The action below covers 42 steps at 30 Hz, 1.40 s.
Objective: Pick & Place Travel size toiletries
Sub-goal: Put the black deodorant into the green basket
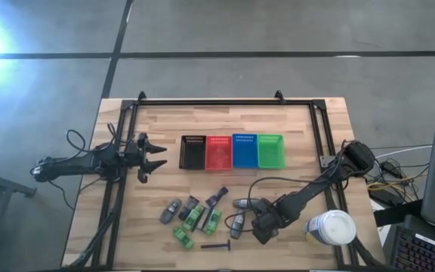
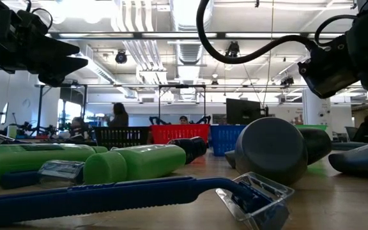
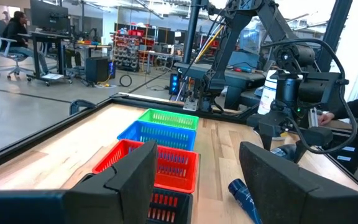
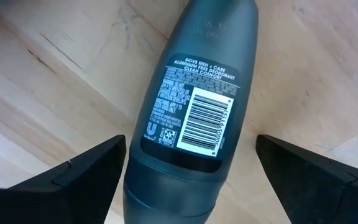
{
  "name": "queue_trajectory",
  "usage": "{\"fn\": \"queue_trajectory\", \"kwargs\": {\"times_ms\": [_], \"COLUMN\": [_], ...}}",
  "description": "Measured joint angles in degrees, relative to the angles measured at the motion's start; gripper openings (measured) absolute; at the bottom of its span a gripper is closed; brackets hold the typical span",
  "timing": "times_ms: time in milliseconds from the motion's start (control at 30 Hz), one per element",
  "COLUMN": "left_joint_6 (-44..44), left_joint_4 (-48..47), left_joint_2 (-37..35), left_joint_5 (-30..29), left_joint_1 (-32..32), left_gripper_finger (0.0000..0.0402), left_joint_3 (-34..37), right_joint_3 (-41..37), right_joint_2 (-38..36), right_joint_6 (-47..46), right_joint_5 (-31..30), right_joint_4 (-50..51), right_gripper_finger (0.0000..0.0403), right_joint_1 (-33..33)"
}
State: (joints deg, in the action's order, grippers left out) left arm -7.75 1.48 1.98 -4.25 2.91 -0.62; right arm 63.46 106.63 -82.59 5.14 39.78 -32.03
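Note:
The toiletries lie on the near half of the wooden table: grey tubes (image 1: 171,211), green bottles (image 1: 195,217), a dark blue piece (image 1: 217,198) and a thin razor (image 1: 216,245). My right gripper (image 1: 261,227) is open, pointing down over a grey deodorant tube (image 4: 191,106) that lies flat on the table. Its fingers (image 4: 73,177) stand on either side of the tube's end, apart from it. My left gripper (image 1: 153,157) is open and empty above the table, left of the black basket (image 1: 192,151); it also shows in the left wrist view (image 3: 197,180).
Four mesh baskets stand in a row mid-table: black, red (image 1: 219,151), blue (image 1: 245,149), green (image 1: 270,149). A white tub (image 1: 331,227) stands close to the right of my right gripper. A dark frame rail (image 1: 217,100) runs around the table. People sit in the room beyond (image 2: 117,115).

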Motion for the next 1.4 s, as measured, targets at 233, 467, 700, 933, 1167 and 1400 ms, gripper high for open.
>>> {"fn": "queue_trajectory", "kwargs": {"times_ms": [233,467,700,933,1167,1400], "left_joint_6": [0.02,0.0,0.0,0.02,0.02,0.0], "left_joint_4": [0.0,0.0,0.0,0.0,0.0,0.0], "left_joint_2": [0.02,0.0,0.0,0.0,0.0,0.01], "left_joint_5": [-0.02,-0.08,-0.17,-0.17,-0.15,-0.13], "left_joint_1": [0.0,0.0,-0.02,0.0,0.0,0.0], "left_gripper_finger": [0.0234,0.0234,0.0234,0.0234,0.0234,0.0234], "left_joint_3": [0.0,0.0,0.0,0.0,0.0,0.0], "right_joint_3": [0.02,-0.63,-0.78,-0.92,-0.3,-0.2], "right_joint_2": [0.04,0.02,0.04,0.02,0.0,0.0], "right_joint_6": [-3.74,-3.92,1.5,4.67,7.3,5.59], "right_joint_5": [-3.62,-4.5,-4.48,-4.1,-3.86,-3.86], "right_joint_4": [1.36,3.03,5.21,5.06,4.87,5.33], "right_gripper_finger": [0.0363,0.0363,0.0363,0.0363,0.0363,0.0363], "right_joint_1": [0.0,0.04,0.04,0.04,0.04,0.04]}}
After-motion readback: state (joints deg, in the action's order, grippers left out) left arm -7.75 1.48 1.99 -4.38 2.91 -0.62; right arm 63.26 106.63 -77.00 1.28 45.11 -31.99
